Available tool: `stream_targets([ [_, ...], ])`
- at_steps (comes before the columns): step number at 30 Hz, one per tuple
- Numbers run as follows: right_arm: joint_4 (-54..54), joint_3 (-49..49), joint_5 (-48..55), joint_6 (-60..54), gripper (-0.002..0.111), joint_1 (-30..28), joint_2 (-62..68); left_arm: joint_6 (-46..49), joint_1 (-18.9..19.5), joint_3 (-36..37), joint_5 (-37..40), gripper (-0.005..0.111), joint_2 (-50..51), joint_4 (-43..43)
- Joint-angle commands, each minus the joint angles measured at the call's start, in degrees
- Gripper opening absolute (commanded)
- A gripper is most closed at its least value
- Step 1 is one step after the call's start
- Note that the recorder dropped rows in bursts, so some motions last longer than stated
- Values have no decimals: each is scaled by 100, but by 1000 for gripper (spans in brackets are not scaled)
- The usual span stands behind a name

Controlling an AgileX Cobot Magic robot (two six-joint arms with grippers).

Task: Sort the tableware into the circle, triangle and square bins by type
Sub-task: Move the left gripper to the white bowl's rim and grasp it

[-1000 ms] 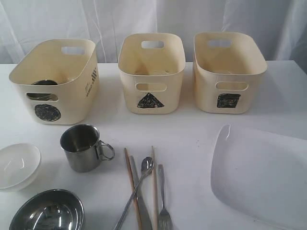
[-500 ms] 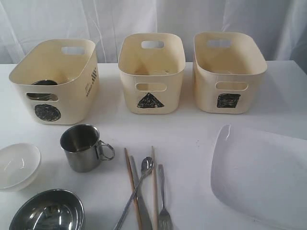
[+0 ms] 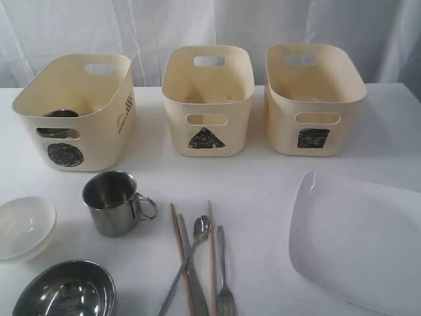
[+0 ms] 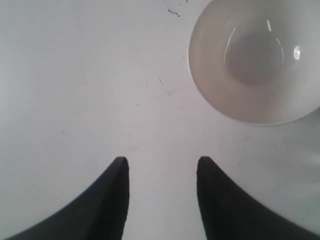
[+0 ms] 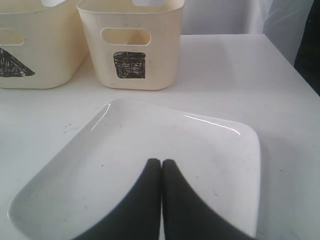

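The left gripper [image 4: 161,160] is seen with its black jaws apart and empty over the white tabletop [image 4: 75,75]. The small white round bowl [image 4: 255,60] is found just beside them, not between. In the exterior view it lies at the left edge, below the cream plastic circle-marked tub [image 3: 99,141]. The right gripper [image 5: 161,161] is pressed together over the large white rounded-square plate [image 5: 125,145], lower right. Were the left jaws closed here, nothing would be caught. Were the glossy rim clipped off-centre, the bowl could be tipped or slid away.
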Motion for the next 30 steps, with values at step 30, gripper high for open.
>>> stream_targets([
  [30,-7,-2,-48,7,0,-29,-36,-172,-2,128,-2834,62,1801,-665],
])
